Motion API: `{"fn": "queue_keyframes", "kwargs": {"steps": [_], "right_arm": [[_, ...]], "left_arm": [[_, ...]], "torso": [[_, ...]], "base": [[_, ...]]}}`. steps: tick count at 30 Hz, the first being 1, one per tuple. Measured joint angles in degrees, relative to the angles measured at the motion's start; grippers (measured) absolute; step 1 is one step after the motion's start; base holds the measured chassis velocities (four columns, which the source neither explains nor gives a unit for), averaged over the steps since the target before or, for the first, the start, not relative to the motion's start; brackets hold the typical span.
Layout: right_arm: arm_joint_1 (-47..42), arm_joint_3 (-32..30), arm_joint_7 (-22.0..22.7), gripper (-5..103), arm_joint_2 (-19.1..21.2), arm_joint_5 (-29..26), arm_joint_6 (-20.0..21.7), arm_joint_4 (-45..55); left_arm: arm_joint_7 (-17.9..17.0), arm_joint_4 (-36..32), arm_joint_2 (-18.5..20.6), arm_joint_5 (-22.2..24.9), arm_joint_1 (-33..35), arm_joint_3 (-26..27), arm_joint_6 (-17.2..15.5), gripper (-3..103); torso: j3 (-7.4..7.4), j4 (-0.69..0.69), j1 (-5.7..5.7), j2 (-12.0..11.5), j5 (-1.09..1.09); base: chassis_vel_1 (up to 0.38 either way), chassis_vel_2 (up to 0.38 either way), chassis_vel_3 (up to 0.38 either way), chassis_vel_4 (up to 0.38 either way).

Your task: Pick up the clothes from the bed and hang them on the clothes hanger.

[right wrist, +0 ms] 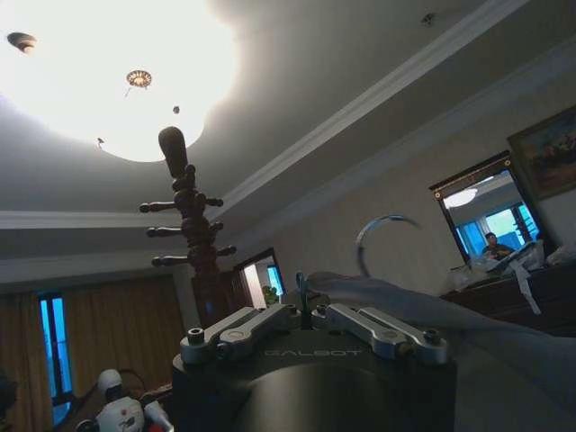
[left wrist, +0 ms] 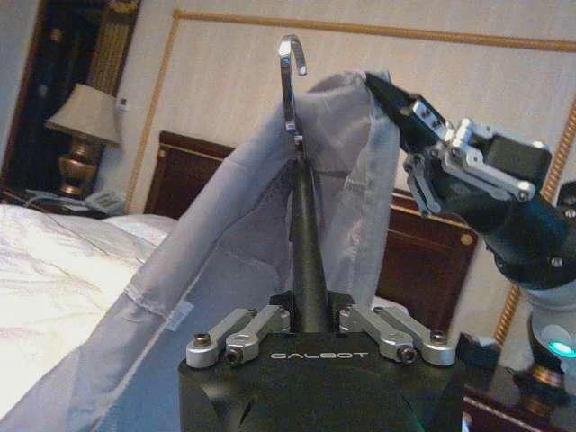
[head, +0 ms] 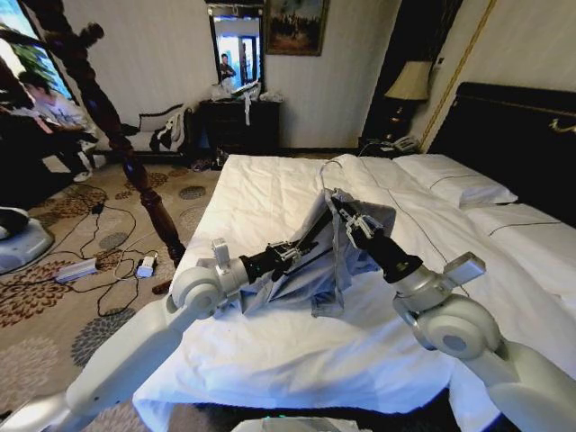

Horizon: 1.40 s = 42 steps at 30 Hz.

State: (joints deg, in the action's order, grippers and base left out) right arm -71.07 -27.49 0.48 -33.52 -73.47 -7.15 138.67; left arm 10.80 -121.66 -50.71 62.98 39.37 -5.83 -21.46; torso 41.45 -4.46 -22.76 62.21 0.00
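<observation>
The light grey-blue clothes [head: 306,279] hang raised over the bed [head: 261,193] between my two grippers, with the lower hem resting on the sheet. The clothes [left wrist: 216,261] drape over the clothes hanger [left wrist: 290,72], whose metal hook sticks up above the fabric. My left gripper [left wrist: 301,175] is shut on the hanger's black body well below the hook; in the head view it [head: 321,220] is mid-bed. My right gripper [left wrist: 380,88] is shut on the fabric's top edge beside the hook, and it [head: 347,212] reaches in from the right. The hook [right wrist: 371,223] curves over the fabric [right wrist: 387,297].
A tall dark wooden coat stand [head: 117,126] rises off the bed's left side. Cables and power strips [head: 81,268] lie on the carpet there. The black headboard [head: 513,135] and pillows [head: 454,180] are at the right. A dresser with mirror [head: 238,117] stands at the far wall.
</observation>
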Motion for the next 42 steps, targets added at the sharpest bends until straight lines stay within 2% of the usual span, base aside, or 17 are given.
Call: {"fn": "queue_keyframes", "kwargs": {"steps": [7, 9, 11, 12, 15, 17, 20, 23, 25, 27, 30, 32, 34, 36, 37, 39, 42], "right_arm": [[-1.6, -0.7, 0.2, 0, 0.6, 1.4, 1.3, 2.1], [-3.4, -1.1, 0.7, 0, 1.2, 2.8, 3.7, 4.2], [-5.0, -1.1, 1.6, 16, 1.7, 2.8, 5.3, 4.6], [-5.0, -1.1, 1.6, 16, 1.7, 2.8, 5.3, 4.6], [-7.2, -0.8, 1.8, 32, 2.1, 2.7, 6.9, 4.6], [-7.4, -0.6, 2.0, 32, 2.1, 2.5, 7.5, 4.6], [-7.6, -0.2, 3.0, 48, 1.7, 2.2, 8.9, 4.6], [-7.8, -0.3, 3.0, 54, 1.7, 2.2, 8.9, 4.7], [-8.3, -1.0, 1.6, 65, 2.0, 1.8, 7.3, 4.7], [-8.3, -1.2, 0.8, 65, 2.1, 1.5, 6.6, 4.7], [-8.3, -1.7, -2.3, 86, 2.7, 0.0, 5.3, 4.7], [-8.3, -1.8, -2.7, 86, 2.8, -0.1, 5.2, 4.7], [-8.4, -2.8, -2.2, 96, 3.1, -0.3, 4.7, 4.7], [-8.3, -3.4, 0.0, 99, 3.3, -0.2, 4.9, 4.7], [-8.0, -4.3, 3.6, 99, 3.6, 0.4, 5.9, 4.7], [-8.1, -7.7, 7.5, 100, 4.7, 2.4, 7.3, 4.6], [-8.2, -11.5, 5.6, 100, 6.4, 3.9, 5.0, 4.6]], "left_arm": [[-0.3, 0.7, -0.3, 0.0, -1.7, -1.6, 0.1, 18], [-1.0, 1.0, -1.0, 1.1, -2.6, -1.3, 0.2, 18], [-1.2, 1.1, -1.0, 1.4, -3.1, -1.2, 0.3, 18], [-1.2, 1.1, -1.0, 1.4, -3.1, -1.2, 0.3, 18], [-1.3, 1.1, -0.9, 1.7, -3.3, -0.3, 0.5, 18], [-1.4, 1.0, -0.9, 1.9, -3.3, 0.1, 0.5, 18], [-1.4, 0.4, -0.8, 2.0, -2.8, 1.1, 0.6, 18], [-1.4, 0.2, -0.6, 2.1, -2.5, 2.0, 0.6, 18], [-1.4, 0.2, 0.7, 3.0, -2.4, 3.8, 0.9, 18], [-1.5, 0.3, 1.1, 3.4, -2.5, 4.2, 1.1, 18], [-2.0, 1.0, 2.5, 5.1, -2.8, 5.3, 1.8, 18], [-2.0, 1.1, 2.7, 5.3, -2.8, 5.5, 1.8, 18], [-2.0, 1.3, 3.3, 6.1, -2.5, 6.2, 2.0, 18], [-1.6, 1.5, 3.8, 6.4, -2.2, 6.7, 2.0, 18], [-1.0, 1.7, 4.2, 6.4, -1.9, 7.0, 2.0, 18], [1.7, 2.4, 5.7, 6.4, -0.7, 8.2, 2.4, 18], [5.4, 2.8, 7.2, 6.9, 0.6, 9.4, 2.6, 18]], "torso": [[0.00, 0.00, 0.00, 0.0, 0.00], [0.00, 0.00, 0.00, 0.0, -0.01], [-0.01, 0.00, 0.00, 0.0, 0.00], [-0.01, 0.00, 0.00, 0.0, 0.00], [-0.01, 0.00, 0.00, 0.0, 0.00], [-0.01, 0.00, 0.00, 0.0, 0.00], [-0.01, 0.00, 0.00, 0.0, -0.01], [-0.01, 0.00, 0.00, 0.0, 0.00], [0.00, 0.00, 0.00, 0.0, 0.00], [0.00, 0.01, 0.00, 0.0, -0.01], [0.00, 0.01, 0.00, 0.0, -0.01], [0.00, 0.01, 0.00, 0.0, -0.01], [0.00, -0.01, 0.00, 0.0, 0.00], [0.00, -0.01, 0.00, 0.0, -0.01], [0.00, 0.00, 0.00, 0.0, 0.00], [0.00, 0.00, 0.00, 0.0, 0.00], [0.00, 0.01, 0.00, 0.0, 0.00]], "base": [[0.000, 0.000, 0.000, 0.000], [0.000, 0.000, 0.000, 0.000], [0.000, 0.000, 0.000, 0.000], [0.000, 0.000, 0.000, 0.000], [0.000, 0.000, 0.000, 0.000], [0.000, 0.000, 0.000, 0.000], [0.000, 0.000, 0.000, 0.000], [0.000, 0.000, 0.000, 0.000], [0.000, 0.000, 0.000, 0.000], [0.000, 0.000, 0.000, 0.000], [0.000, 0.000, 0.000, 0.000], [0.000, 0.000, 0.000, 0.000], [0.000, 0.000, 0.000, 0.000], [0.000, 0.000, 0.000, 0.000], [0.000, 0.000, 0.000, 0.000], [0.000, 0.000, 0.000, 0.000], [0.000, 0.000, 0.000, 0.000]]}}
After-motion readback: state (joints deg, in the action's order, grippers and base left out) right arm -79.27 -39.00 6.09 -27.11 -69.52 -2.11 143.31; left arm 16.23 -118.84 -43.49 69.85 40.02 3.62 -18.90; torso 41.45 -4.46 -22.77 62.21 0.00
